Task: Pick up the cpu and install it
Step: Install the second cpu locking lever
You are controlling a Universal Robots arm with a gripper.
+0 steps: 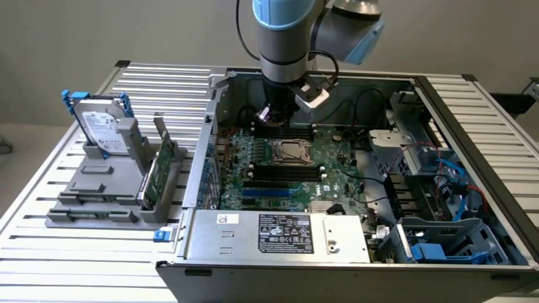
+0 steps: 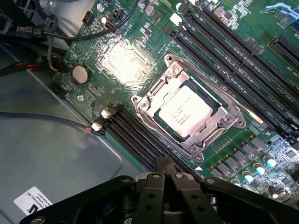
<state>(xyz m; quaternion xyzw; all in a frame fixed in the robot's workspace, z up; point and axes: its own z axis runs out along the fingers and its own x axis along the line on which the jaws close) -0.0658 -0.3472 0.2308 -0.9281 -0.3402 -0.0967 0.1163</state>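
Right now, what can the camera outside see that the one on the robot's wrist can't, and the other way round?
The exterior view alone takes in the whole open computer case, the arm reaching into it, and a grey stand holding a hard drive and a green card. The wrist view alone shows the shut fingers empty and a white label. Both show the green motherboard and the cpu lying in its socket.
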